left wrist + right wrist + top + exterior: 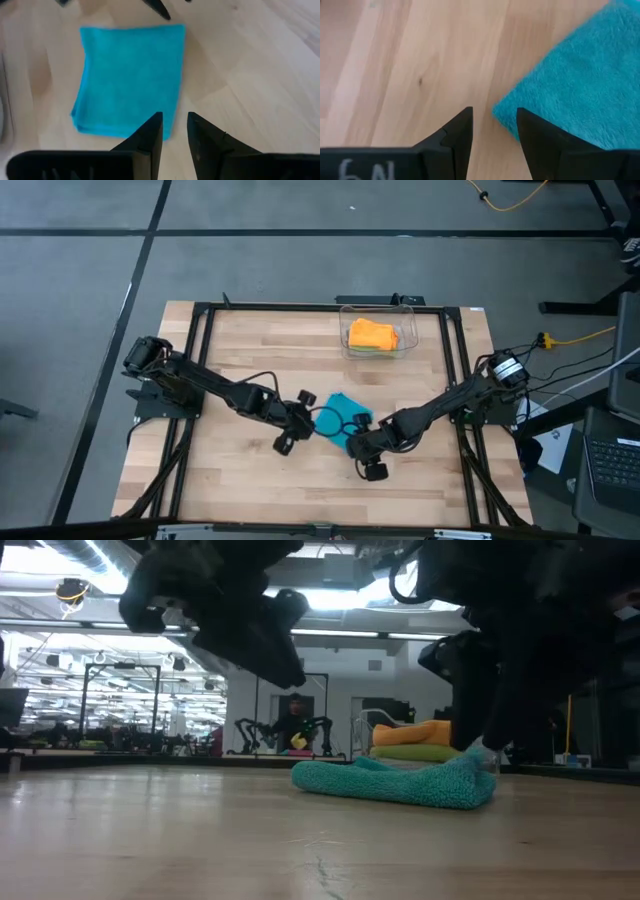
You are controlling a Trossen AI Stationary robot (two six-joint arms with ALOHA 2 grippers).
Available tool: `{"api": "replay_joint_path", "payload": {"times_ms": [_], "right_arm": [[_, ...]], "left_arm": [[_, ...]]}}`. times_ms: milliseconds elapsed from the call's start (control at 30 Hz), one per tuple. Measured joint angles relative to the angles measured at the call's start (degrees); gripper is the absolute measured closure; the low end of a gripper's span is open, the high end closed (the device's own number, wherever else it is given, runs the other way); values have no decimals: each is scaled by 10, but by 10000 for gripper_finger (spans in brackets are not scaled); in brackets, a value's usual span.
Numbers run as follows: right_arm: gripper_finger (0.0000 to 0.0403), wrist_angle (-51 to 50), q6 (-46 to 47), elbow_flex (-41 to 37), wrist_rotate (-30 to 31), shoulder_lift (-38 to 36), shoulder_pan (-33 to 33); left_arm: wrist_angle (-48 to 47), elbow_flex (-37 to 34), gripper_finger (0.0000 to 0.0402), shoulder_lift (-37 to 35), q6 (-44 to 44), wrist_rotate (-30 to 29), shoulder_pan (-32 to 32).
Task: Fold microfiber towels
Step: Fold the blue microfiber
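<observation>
Teal towel [343,412]: partly covered in high view by both grippers; far corner cut off by edge in right wrist view.
Lime green towel [372,351]: mostly hidden beneath orange towel [371,335] inside clear bin [408,315]; only thin edge visible.
Grey towel: not discernible.
Background person [293,721] in low view: small, blurred.
Arm bodies in low view: cropped at top edge.

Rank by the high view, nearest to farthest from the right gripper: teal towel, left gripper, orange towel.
1. Teal towel: beside the right gripper, mid-table.
2. Left gripper: across the teal towel.
3. Orange towel: in the clear bin, table's far edge.
</observation>
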Motion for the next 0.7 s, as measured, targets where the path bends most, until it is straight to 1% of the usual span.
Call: {"api": "replay_joint_path", "payload": {"times_ms": [67,200,333,433,467,600,700], "right_arm": [[245,11,-1,0,-3,2,0],[219,14,21,0,-3,3,0],[181,21,36,0,14,3,0],[152,20,36,0,15,3,0],[144,20,33,0,15,3,0],[126,22,15,0,15,3,-2],[124,22,11,0,15,3,-2]], "left_arm": [[12,0,321,0,6,-2,-2],[21,0,309,0,-21,-2,-2],[18,0,284,0,-26,0,-1],[17,0,256,0,-54,1,6],[15,0,248,0,-66,6,10],[14,0,222,0,-92,59,25],[19,0,217,0,-83,59,26]]}}
